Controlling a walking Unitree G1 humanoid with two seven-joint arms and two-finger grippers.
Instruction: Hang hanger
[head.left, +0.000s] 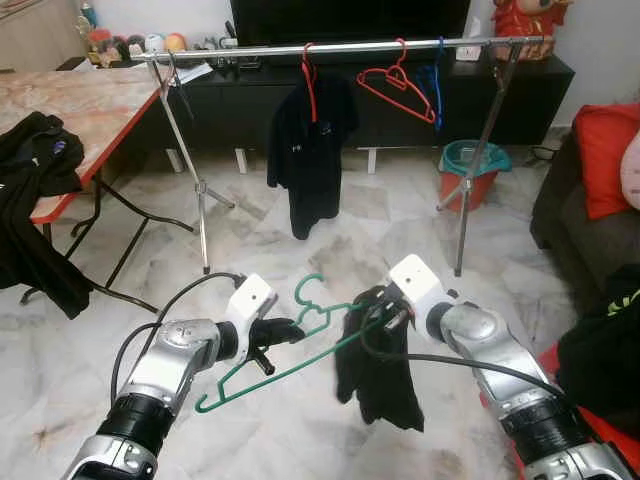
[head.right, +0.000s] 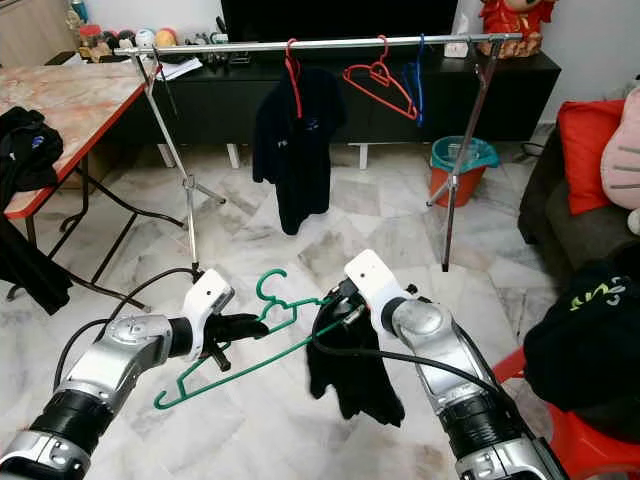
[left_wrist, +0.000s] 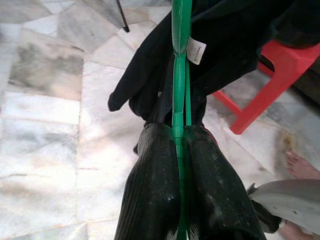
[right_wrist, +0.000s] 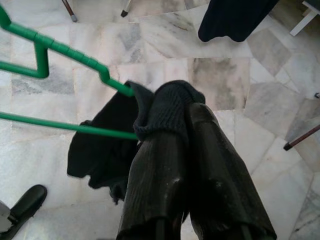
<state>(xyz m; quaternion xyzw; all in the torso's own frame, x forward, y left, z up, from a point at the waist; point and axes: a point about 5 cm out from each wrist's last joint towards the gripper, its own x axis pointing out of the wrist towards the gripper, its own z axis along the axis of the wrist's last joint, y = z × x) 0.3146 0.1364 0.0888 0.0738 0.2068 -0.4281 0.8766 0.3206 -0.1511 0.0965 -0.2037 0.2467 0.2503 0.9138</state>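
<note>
1. Left gripper (head.left: 283, 330) is pressed together on the upper bar of a green plastic hanger (head.left: 290, 345), holding it tilted above the marble floor (head.left: 300, 430).
2. Right gripper (head.left: 385, 305) is pinched on the collar of a black garment (head.left: 380, 375), which is partly threaded onto one end of the green hanger and droops below it.
3. Beyond both arms stands a metal clothes rail (head.left: 340, 47) on splayed legs.
4. A black T-shirt (head.left: 305, 150) hangs from the rail on a red hanger (head.left: 308, 75); beside it hang an empty red hanger (head.left: 398, 85) and a blue hanger (head.left: 438, 80).
5. At the left is a marble-pattern worktop (head.left: 80, 105) with dark clothes (head.left: 35, 160) draped over its edge.
6. A teal-and-red bucket (head.left: 472, 170) sits on the floor near the rail's right leg.
</note>
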